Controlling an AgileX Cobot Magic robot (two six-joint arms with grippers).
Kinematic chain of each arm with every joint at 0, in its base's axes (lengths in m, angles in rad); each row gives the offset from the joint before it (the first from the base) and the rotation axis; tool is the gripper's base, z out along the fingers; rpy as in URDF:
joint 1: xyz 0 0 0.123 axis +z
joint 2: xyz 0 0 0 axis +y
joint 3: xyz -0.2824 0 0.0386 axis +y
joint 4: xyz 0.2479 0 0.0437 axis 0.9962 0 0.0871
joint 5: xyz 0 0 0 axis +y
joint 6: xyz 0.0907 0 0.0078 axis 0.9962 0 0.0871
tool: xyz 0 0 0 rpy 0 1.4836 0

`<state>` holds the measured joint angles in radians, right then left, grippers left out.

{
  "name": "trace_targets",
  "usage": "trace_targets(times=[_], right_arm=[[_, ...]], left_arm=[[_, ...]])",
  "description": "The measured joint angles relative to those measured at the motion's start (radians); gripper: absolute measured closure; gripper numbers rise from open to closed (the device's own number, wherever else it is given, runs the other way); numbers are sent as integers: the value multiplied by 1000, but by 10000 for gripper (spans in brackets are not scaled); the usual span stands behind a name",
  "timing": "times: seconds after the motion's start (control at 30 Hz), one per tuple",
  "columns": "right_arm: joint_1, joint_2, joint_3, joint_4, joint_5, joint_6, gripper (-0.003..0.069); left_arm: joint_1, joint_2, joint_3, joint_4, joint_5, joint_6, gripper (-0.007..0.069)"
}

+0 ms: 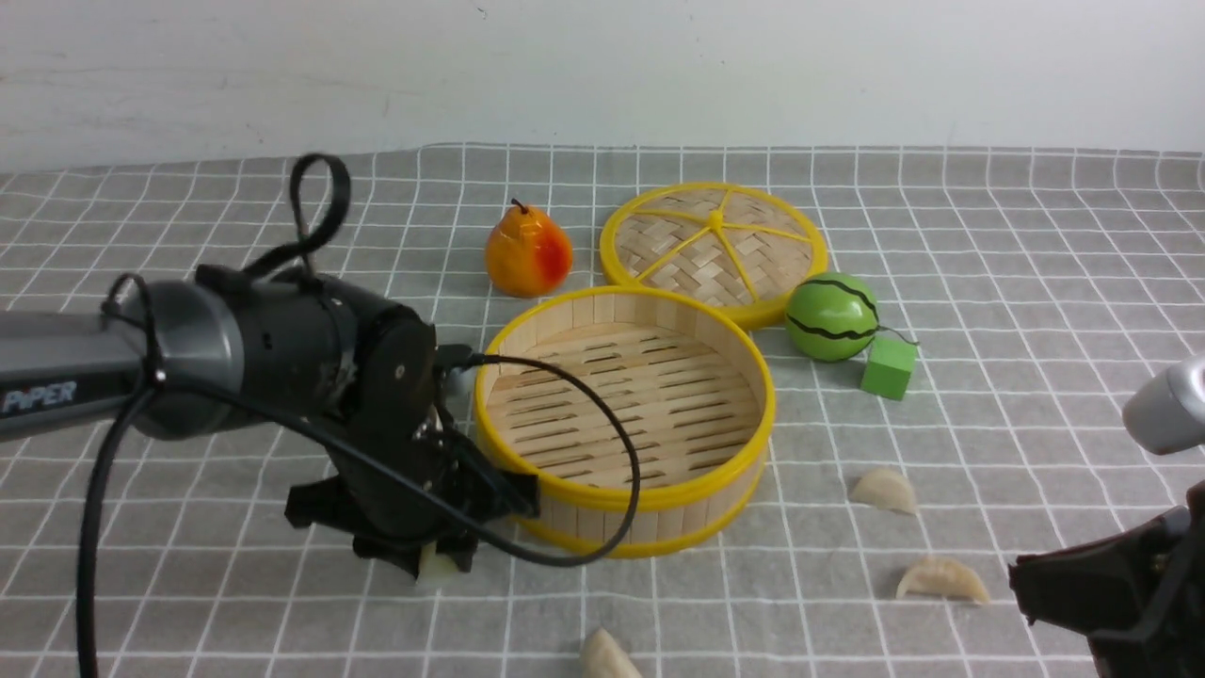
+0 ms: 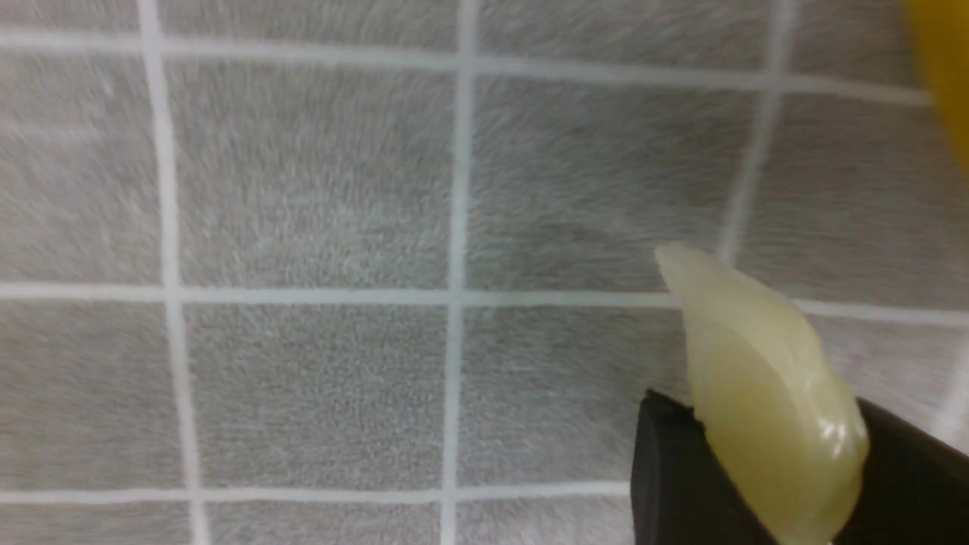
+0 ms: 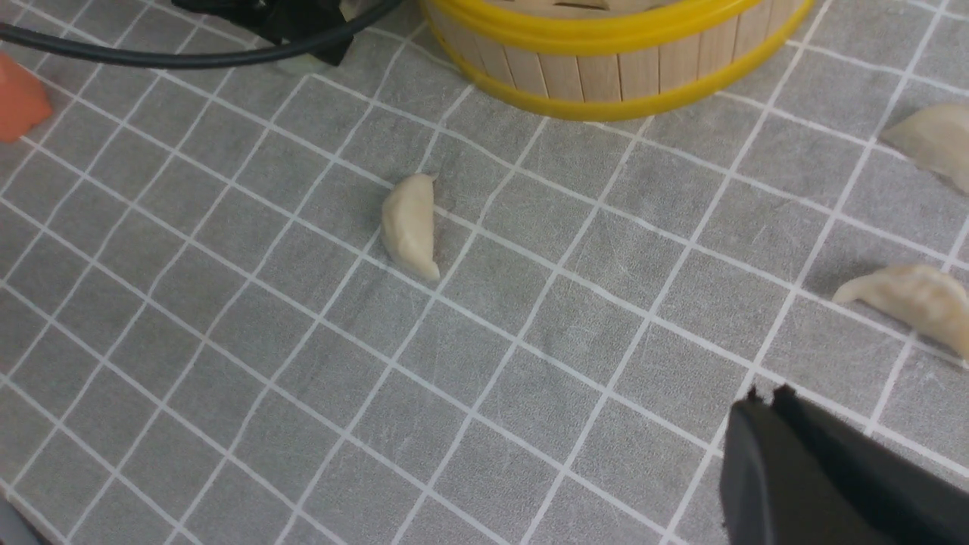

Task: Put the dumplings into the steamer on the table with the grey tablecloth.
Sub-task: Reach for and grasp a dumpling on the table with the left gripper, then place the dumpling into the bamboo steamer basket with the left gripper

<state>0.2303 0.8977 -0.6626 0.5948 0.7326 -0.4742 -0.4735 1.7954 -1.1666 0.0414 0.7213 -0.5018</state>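
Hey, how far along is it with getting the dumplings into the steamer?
Done: nothing yet; the steamer is empty. In hand: the left gripper is shut on one dumpling, low beside the steamer's outer wall. Left: that one plus three loose dumplings on the grey tablecloth, two to the steamer's right and one nearer the robot. The right gripper is shut and empty.

Grey tablecloth (image 1: 1036, 235) with a thin white grid; steamer (image 1: 697, 513) pale bamboo, yellow-rimmed; dumplings (image 1: 885, 491) cream-white; pear (image 1: 527, 252) orange-red; striped ball (image 1: 832, 317) green and black; cube (image 1: 889, 368) green.
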Motion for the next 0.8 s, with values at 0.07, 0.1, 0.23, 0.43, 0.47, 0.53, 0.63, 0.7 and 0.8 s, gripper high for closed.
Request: trace_targets(times=[0.07,0.1,0.23,0.43,0.47,0.53,0.63,0.7,0.8], right_arm=[[0,0,0,0,0,0,662],[0,0,0,0,0,0,662],[0,0,0,0,-8,0,662],[0,0,0,0,-25,0,662],[0,0,0,-2,-25,0,661],[0,0,0,-11,-25,0,661],[0,0,0,-33,-25,0,659],[0,0,0,-42,-25,-1,658],[0,0,0,-58,-25,-3,657]], left_arm=[[0,-50,-63,-12,35,51,388],[0,-50,-70,-14,38,56,388],[-4,-71,-252,-81,85,166,388],[-26,113,-522,-160,153,244,388],[-28,161,-556,-169,159,244,388],[-30,255,-637,-180,168,246,388],[-30,378,-746,-180,169,243,388],[-30,429,-800,-178,170,238,388],[-30,495,-861,-178,171,235,388]])
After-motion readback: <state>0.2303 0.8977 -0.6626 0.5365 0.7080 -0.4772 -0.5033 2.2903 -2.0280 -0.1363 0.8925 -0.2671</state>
